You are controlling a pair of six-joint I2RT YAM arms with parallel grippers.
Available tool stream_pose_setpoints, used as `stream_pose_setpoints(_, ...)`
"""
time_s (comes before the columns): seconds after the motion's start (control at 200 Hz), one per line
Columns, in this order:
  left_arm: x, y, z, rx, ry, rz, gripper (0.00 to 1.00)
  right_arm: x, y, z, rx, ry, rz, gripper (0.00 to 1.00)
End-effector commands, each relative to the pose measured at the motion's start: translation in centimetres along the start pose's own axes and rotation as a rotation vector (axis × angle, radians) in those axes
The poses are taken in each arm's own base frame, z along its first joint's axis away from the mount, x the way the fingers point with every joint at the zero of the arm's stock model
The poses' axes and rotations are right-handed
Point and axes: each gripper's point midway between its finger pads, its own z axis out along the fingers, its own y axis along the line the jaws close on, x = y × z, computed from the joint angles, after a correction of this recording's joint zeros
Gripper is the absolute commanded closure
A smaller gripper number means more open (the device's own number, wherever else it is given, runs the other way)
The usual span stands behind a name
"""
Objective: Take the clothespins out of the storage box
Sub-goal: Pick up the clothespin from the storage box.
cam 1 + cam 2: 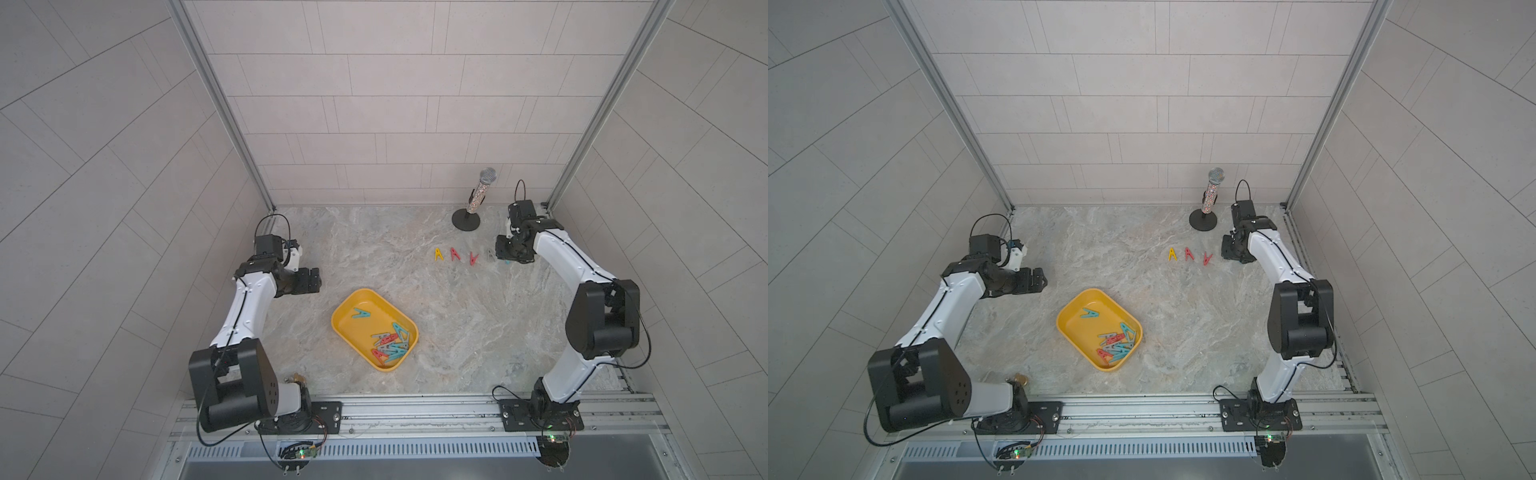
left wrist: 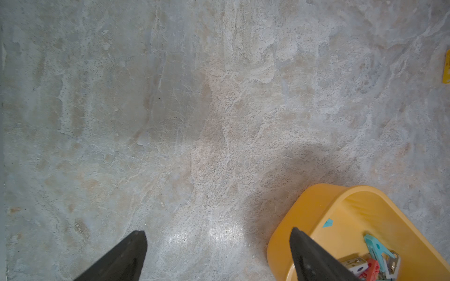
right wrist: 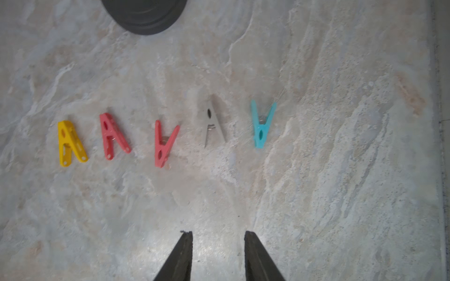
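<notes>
A marble-patterned tabletop (image 1: 374, 249) seen from above, with a robot arm at each side. Near the centre sits the yellow storage box (image 1: 384, 311). It holds one teal clothespin alone and a tangled heap of teal, red and grey clothespins (image 1: 390, 345) in its near right corner.

At the far right, five pegs lie in a neat row on the table, well apart from the box: yellow (image 3: 70, 143), red (image 3: 113, 136), red (image 3: 165, 146), grey (image 3: 213, 121) and teal (image 3: 263, 126). The tidy spacing suggests each peg taken out is laid beside the last.

The right gripper (image 3: 218, 233) hovers by the row's right end, its jaws partly open and holding nothing. The left gripper (image 2: 217, 231) waits left of the box, its jaws spread wide and empty, apparently parked clear. A glittery microphone (image 1: 482, 191) stands behind the row.
</notes>
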Motion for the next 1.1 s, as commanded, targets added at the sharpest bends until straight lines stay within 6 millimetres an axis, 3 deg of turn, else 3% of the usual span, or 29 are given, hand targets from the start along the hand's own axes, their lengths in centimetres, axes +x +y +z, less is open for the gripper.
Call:
stream_pose_setpoints(0.0,-0.3,-0.2,-0.4,0.013,0.003,0.001,0.0,1.8,2.6,-2.0,-0.049,-0.024,-0.046,0.62)
stream_pose_setpoints(0.385,-0.1,-1.6,-0.6,0.097,0.005,0.023,0.0,8.0,13.8,-5.1,-0.307,-0.063,-0.304,0.64)
stream_pose_setpoints(0.715,-0.2,-1.1,-0.7,0.063,0.001,0.021,0.0,13.1,23.2,-6.9,-0.521,-0.086,-0.532,0.64)
stream_pose_setpoints(0.921,-0.3,-0.7,-0.7,0.04,-0.001,0.017,0.0,16.6,28.1,-7.8,-0.604,-0.08,-0.708,0.64)
stream_pose_setpoints(1.096,-0.4,-0.2,-0.7,0.014,-0.003,0.014,0.0,19.4,31.5,-7.1,-0.626,-0.03,-0.843,0.64)
